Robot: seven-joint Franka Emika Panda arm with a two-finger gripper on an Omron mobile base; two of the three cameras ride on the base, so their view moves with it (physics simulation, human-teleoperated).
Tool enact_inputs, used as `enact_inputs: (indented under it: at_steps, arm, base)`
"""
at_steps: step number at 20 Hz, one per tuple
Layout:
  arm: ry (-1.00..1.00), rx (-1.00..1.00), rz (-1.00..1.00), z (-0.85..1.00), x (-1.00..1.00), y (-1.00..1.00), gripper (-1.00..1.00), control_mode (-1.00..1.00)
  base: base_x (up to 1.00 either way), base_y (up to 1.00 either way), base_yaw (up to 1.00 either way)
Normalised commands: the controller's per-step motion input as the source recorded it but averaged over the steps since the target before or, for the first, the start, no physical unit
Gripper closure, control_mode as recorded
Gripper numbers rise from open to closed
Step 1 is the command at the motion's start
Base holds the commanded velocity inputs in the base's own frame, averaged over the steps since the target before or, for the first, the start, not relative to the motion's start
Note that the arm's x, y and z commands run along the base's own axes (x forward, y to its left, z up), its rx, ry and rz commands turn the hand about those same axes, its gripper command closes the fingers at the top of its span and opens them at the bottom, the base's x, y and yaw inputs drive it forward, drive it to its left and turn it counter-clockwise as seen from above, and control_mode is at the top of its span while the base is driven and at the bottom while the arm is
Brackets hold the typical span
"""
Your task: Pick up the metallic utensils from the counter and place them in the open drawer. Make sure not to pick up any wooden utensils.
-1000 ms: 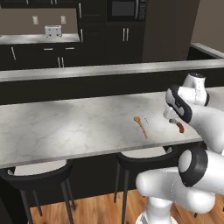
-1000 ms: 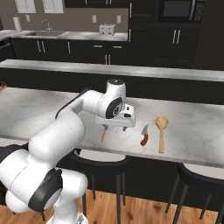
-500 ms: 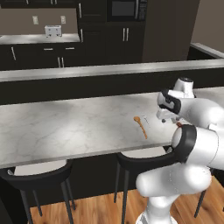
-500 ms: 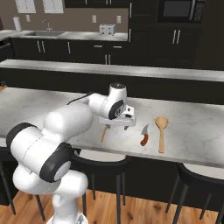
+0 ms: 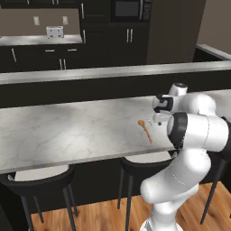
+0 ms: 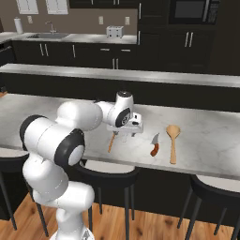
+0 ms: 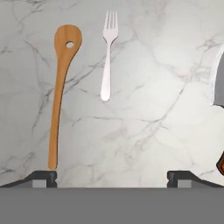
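Dark cabinets, a microwave and a toaster fill the back of the left base view; across the middle runs the pale marbled worktop [image 5: 67, 131]. Right of centre the pincer [image 5: 159, 118] hangs low over the slab, just beside a slim wooden spoon [image 5: 145, 129].

From the right base view, the pincer [image 6: 129, 133] sits at centre frame. Lower left of it lies the slim wooden spoon [image 6: 111, 141]; to its right a knife [image 6: 154, 145] with a reddish handle, then a bigger wooden spoon [image 6: 173, 141].

Looking down through the hand view, the pincer [image 7: 112, 177] is released, its 2 tips spread wide at the bottom. A silvery fork [image 7: 107, 52] lies flat at upper centre, tines toward the top; the slim wooden spoon [image 7: 61, 89] lies near it on the left, apart. The knife blade [image 7: 217, 81] cuts in at right.

To grasp well, I judge it should centre over the fork's handle and close across it, staying clear of the wooden spoon.
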Motion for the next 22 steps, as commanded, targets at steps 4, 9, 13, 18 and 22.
enact_inputs:
  at_steps: [4, 9, 13, 18, 22]
  arm:
    - [-0.03, 0.00, 0.00, -0.21, 0.46, 0.20, -1.00, -1.00]
    - [-0.01, 0.00, 0.00, -0.14, 0.34, 0.19, -1.00, -1.00]
    - [0.00, 0.00, 0.00, -0.32, 0.47, 0.04, -1.00, -1.00]
    - [0.00, 0.00, 0.00, -0.35, 0.42, 0.00, -1.00, -1.00]
    - [0.00, 0.00, 0.00, -0.26, 0.41, 0.00, -1.00, -1.00]
  base:
    - [0.00, 0.00, 0.00]
    - [0.00, 0.00, 0.00]
    - [0.00, 0.00, 0.00]
    - [0.00, 0.00, 0.00]
    - [0.00, 0.00, 0.00]
